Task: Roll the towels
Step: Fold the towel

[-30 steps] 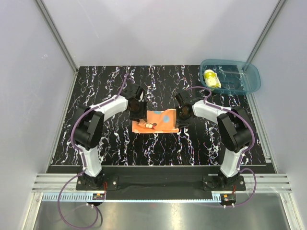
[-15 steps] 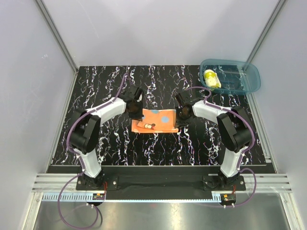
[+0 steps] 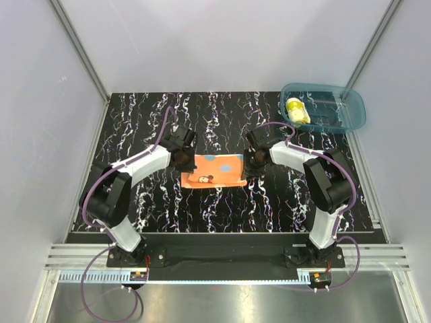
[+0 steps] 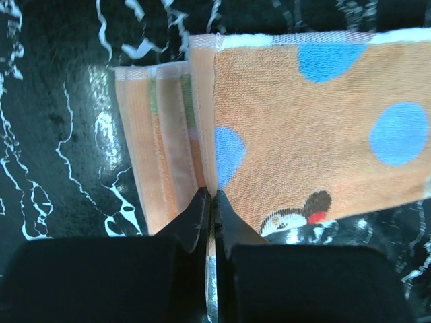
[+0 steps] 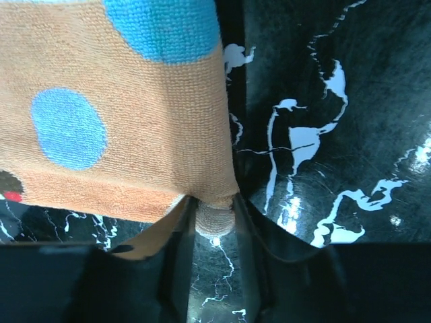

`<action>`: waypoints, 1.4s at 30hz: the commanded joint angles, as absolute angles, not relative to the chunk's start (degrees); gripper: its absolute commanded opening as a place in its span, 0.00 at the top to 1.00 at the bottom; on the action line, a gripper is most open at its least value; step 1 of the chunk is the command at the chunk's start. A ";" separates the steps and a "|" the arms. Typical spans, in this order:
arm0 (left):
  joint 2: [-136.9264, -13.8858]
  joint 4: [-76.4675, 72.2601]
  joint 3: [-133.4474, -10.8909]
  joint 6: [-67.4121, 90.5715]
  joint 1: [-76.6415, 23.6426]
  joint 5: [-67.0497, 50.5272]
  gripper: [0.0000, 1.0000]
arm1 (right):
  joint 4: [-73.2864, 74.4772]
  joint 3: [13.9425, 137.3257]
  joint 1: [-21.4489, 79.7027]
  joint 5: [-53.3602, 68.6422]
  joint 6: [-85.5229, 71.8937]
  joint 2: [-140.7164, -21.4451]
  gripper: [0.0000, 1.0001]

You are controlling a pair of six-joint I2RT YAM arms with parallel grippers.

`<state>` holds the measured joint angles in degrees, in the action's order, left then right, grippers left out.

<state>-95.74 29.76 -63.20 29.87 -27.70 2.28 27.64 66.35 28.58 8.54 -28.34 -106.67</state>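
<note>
The orange towel (image 3: 214, 169) with blue dots lies partly folded in the middle of the table. Its left end shows several stacked layers (image 4: 161, 155) in the left wrist view. My left gripper (image 3: 185, 160) (image 4: 210, 195) is shut on a thin edge of the towel's left side. At the right edge, my right gripper (image 3: 248, 165) (image 5: 214, 208) has its jaws against both sides of a bunched corner of the same towel (image 5: 121, 121). The yellow towel (image 3: 296, 111) lies rolled in the bin.
A translucent teal bin (image 3: 350, 114) stands at the table's back right corner. The black marbled tabletop (image 3: 141, 128) is bounded by grey walls on three sides. Both arm bases sit at the near edge.
My left gripper went from open to shut on the towel's left edge and drew back to the left. The towel shifted slightly left and lies flatter. The right gripper stayed at the right corner.
</note>
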 commanded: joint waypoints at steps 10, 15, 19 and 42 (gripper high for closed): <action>-91.50 31.64 -58.62 33.13 -27.86 9.32 0.61 | 38.84 74.70 28.65 2.64 -24.00 -104.25 0.42; -86.14 37.08 -58.80 35.68 -28.21 13.53 0.57 | 38.76 79.36 28.65 6.49 -22.42 -100.64 0.46; -81.84 37.62 -59.50 36.21 -28.39 12.92 0.58 | 38.23 82.78 28.65 10.01 -21.45 -101.59 0.56; -93.95 24.43 -51.68 39.11 -29.62 4.39 0.64 | 36.13 86.85 25.40 13.44 -20.21 -121.21 0.99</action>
<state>-92.66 26.92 -52.71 39.24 -29.52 4.29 36.88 90.67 25.63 15.07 -20.25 -123.35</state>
